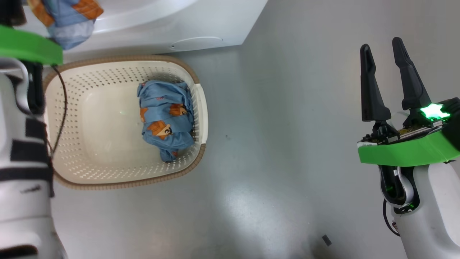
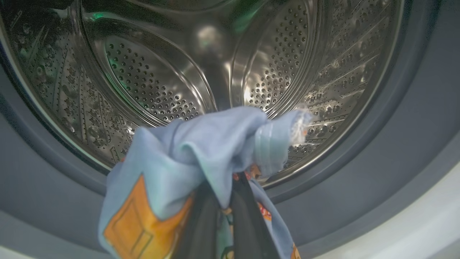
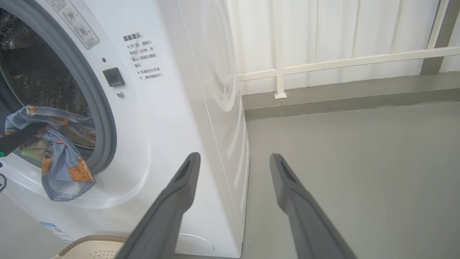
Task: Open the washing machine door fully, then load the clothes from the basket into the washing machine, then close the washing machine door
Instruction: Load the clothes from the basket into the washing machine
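Holding limp, light clothes (image 2: 201,151) clamped in left gripper (image 2: 224,196), drum (image 2: 161,82) just ahead (best pinched at a thick fold), with right gripper (image 1: 391,72) spread, empty.

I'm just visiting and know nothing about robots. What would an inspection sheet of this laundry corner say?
Surface: grey floor, glossy.
Job's things: washing machine, drum exposed; held garment at the drum mouth; second garment in the basket.
Clutter: small dark scrap on the floor.
Grippers: left gripper shut on the held garment; right gripper open, empty, over the floor.
Cables: thin dark cable beside the left arm, across the basket rim.
Surroundings: white panelled wall, grey kerb below it.
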{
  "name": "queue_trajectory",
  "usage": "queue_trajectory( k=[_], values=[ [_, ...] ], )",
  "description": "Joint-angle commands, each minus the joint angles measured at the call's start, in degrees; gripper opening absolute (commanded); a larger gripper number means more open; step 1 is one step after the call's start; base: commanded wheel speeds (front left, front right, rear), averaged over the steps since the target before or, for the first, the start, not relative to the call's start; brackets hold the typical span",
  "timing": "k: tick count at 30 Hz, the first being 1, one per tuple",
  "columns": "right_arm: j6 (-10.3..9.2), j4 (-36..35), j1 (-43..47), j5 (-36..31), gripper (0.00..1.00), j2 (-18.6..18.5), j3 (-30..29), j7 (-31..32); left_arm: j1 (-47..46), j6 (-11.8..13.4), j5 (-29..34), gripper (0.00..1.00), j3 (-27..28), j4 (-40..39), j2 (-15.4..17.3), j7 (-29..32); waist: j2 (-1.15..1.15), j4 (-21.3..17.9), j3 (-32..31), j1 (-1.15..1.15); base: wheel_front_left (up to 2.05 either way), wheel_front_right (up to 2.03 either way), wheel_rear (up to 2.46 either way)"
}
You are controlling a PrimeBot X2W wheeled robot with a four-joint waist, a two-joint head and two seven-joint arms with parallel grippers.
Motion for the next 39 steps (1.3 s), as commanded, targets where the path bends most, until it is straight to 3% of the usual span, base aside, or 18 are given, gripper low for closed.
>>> queue_trajectory(
  k=[1,12,17,24,38,39],
  values=[
    [0.26,-1.13,1.68,0.86,1.00,0.11,0.97,-0.28,-1.61,0.11,0.85,0.00,0.65,0.58,2.89,-0.35,0.00,-0.43,0.25,0.01,0.00,0.00,0.00],
    [0.26,-1.01,0.80,1.18,1.00,0.93,1.50,-0.28,-18.78,1.87,3.92,0.00,-2.25,18.44,6.16,-0.33,0.00,-3.36,1.83,0.01,0.00,0.00,0.00],
    [0.26,-0.79,0.76,1.30,1.00,1.36,2.13,-0.28,-22.32,3.70,4.98,0.00,-2.79,17.17,7.64,-0.34,0.00,-5.06,2.08,0.01,0.00,0.00,0.00],
    [0.26,-0.84,0.51,1.46,1.00,2.09,2.62,-0.28,-21.50,5.00,5.73,0.00,-2.96,8.49,9.43,-0.34,0.00,-7.03,3.10,0.01,0.00,0.00,0.00],
    [0.26,-0.51,0.73,1.45,1.00,2.58,3.14,-0.28,-21.59,3.22,5.56,0.01,-5.07,22.13,9.54,-0.34,0.00,-7.34,3.04,0.01,0.00,0.00,0.00],
    [0.26,-0.47,0.77,1.47,1.00,2.57,3.21,-0.28,-22.07,3.12,5.54,0.14,-5.25,23.69,9.56,-0.34,0.00,-7.32,2.89,0.01,0.00,0.00,0.00]
  ],
)
